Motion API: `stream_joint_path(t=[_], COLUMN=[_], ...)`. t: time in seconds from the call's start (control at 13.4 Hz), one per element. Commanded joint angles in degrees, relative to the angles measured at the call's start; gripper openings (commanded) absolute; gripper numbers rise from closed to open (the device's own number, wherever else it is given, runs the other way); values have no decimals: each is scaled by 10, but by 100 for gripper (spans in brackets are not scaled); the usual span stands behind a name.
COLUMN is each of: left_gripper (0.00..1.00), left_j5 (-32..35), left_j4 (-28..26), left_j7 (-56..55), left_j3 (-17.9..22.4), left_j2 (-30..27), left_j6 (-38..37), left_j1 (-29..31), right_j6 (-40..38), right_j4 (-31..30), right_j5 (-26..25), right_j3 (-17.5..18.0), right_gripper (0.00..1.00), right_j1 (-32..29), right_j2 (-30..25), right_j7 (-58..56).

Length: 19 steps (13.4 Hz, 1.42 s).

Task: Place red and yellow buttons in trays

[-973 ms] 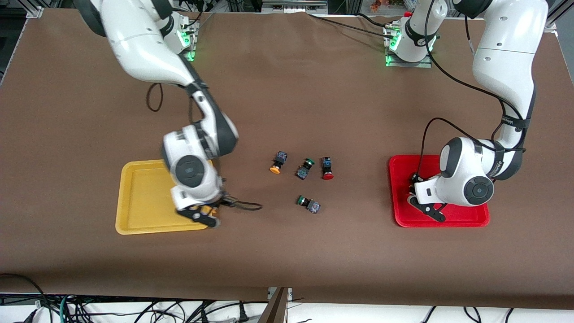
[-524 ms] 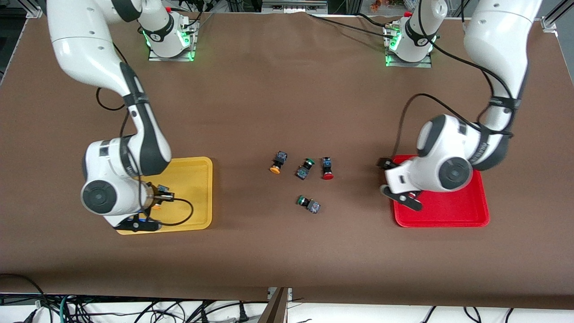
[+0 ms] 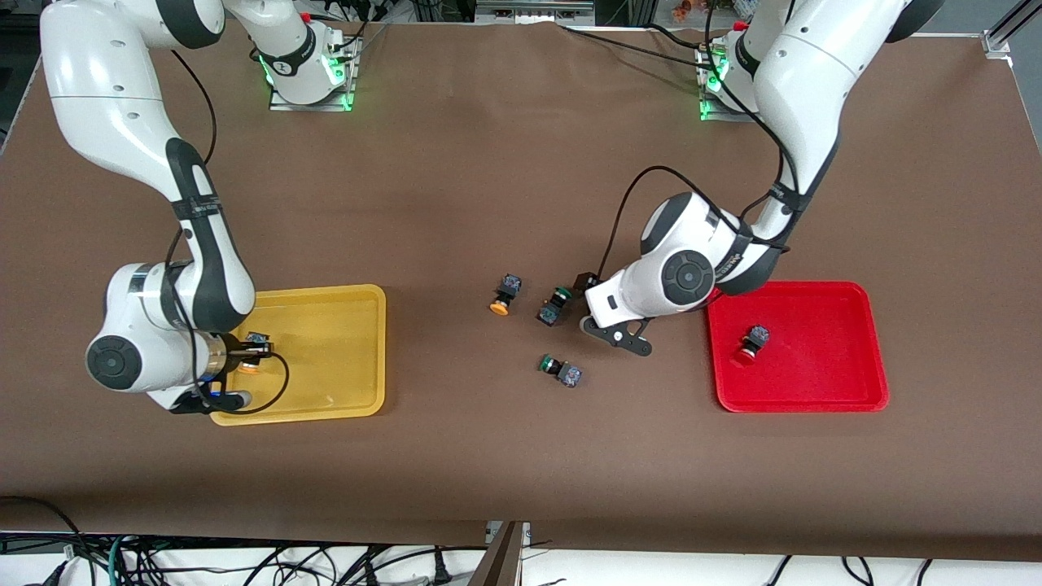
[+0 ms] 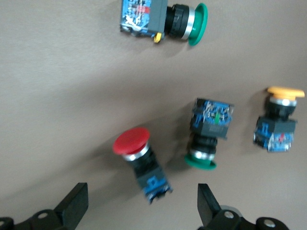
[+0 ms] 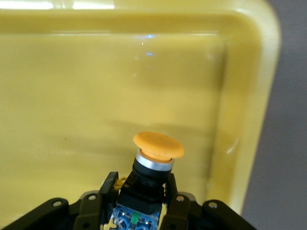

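Observation:
My right gripper (image 3: 244, 358) is shut on a yellow button (image 3: 251, 364) and holds it low over the yellow tray (image 3: 334, 342). The right wrist view shows its fingers (image 5: 109, 184) clamped on the dark body, orange cap (image 5: 158, 145) over the tray floor (image 5: 86, 86). My left gripper (image 3: 606, 313) is open over a red button lying on the table, which the hand hides in the front view. The left wrist view shows that red button (image 4: 139, 160) between my spread fingers (image 4: 76, 206). Another red button (image 3: 753, 342) lies in the red tray (image 3: 814, 382). A second yellow button (image 3: 505, 295) lies mid-table.
Two green-capped buttons lie on the table: one (image 3: 553, 305) between the loose yellow button and my left gripper, one (image 3: 560, 370) nearer the front camera. In the left wrist view they show as one (image 4: 208, 139) beside the red button and one (image 4: 163, 19) apart.
My left gripper has left the red tray, where a red button now lies, and moved over the mid-table red button. My right gripper carried the yellow button across the yellow tray.

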Motion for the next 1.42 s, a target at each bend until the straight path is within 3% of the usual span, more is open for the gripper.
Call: stream_joint_path(t=[0.0,0.22,0.3,0.45,0.52,0.75,0.82,1.05,1.35], left_gripper=[100,100,95,44,34,28,20,11,11], left_j5=[26,60,60,60,61,61,61,61,61], left_j4=[-42,-44,-44,-43,-44,-44,-44,-40,14], left_j7=[-43,-92,-103,-105,-105,-105,-105,-102,-68], left_j3=[7,7,6,6,6,7,7,7,7], left_j2=[-9,-1,5,5,5,8,8,-8,-70], left_j6=[51,58,61,62,62,61,61,46,-132], left_j1=[-12,-32,-32,-32,-32,-31,-30,-14,37], right_j6=[8,-51,-71,-77,-70,-16,-5,59,138], right_j4=[-23,5,17,18,18,14,14,14,16], right_j5=[7,7,7,11,15,53,73,107,106], right_j3=[5,11,13,40,45,45,45,44,45], right_gripper=[99,100,100,100,100,100,100,100,100], right_j1=[-3,20,38,72,92,146,159,221,288], right_j2=[-19,-45,-47,-54,-53,-44,-38,-21,5], right_j7=[-4,23,72,208,280,401,434,532,638])
